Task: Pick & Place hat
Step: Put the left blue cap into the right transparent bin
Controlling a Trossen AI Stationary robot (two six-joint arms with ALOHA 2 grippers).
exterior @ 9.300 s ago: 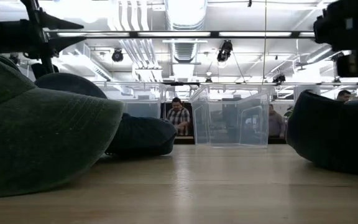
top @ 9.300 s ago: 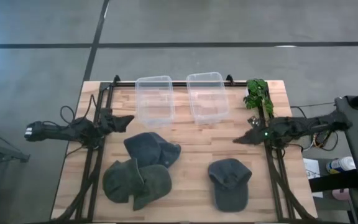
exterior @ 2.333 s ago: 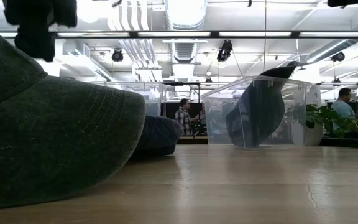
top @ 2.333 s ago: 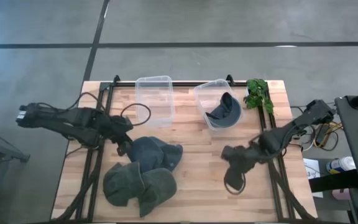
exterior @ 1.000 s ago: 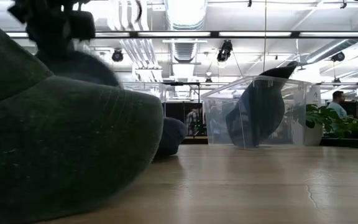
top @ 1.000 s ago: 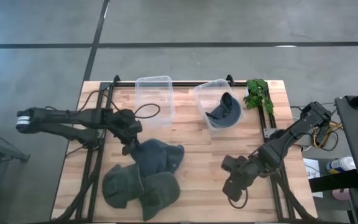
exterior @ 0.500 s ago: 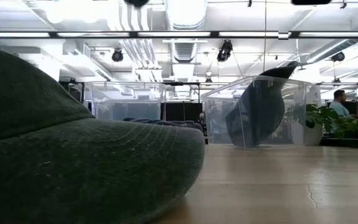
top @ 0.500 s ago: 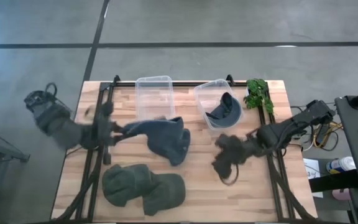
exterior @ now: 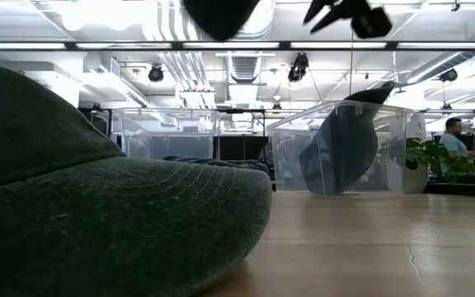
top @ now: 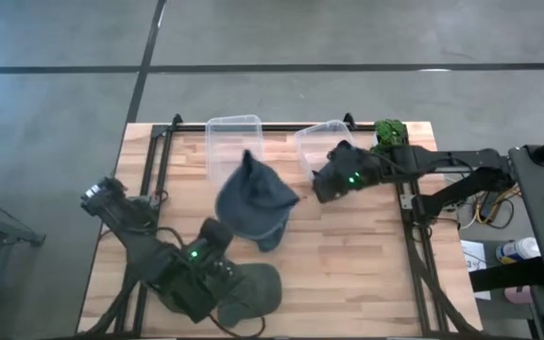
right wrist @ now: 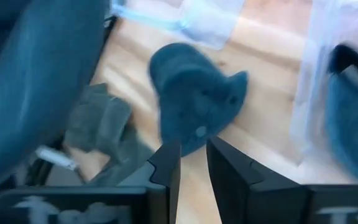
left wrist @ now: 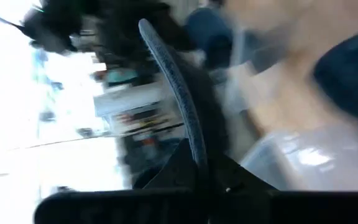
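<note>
A dark blue hat [top: 253, 200] is up in the air over the table's middle, and its lower part shows at the top of the low view [exterior: 221, 12]. My left gripper [top: 218, 230] is shut on it at its near-left side. My right gripper [top: 321, 186] hangs high [exterior: 349, 12] in front of the right clear bin [top: 312, 142], with only a narrow gap between its fingers and nothing in it. Another blue hat [exterior: 345, 148] leans inside that bin. Two green hats [top: 248, 288] lie by the near edge. My left gripper pinches a thin curved edge of the blue hat [left wrist: 192, 146] between its two fingers [left wrist: 229, 177]. Whether this is the brim or the crown's rim I cannot tell. The fingers reach in from the table's near left. The hat is lifted clear of the table.
An empty clear bin [top: 234, 142] stands at the far edge, left of the right bin. A green plant [top: 390, 132] sits at the far right corner. The green hats [exterior: 97, 206] fill the near left. Bare wood [top: 348, 264] lies at the near right.
My left arm has swung toward the table's near edge and carried the blue hat up, clear of the table; the green hats stay where they were. My right gripper has risen and gone from the near right toward the far edge, up to the right bin.
</note>
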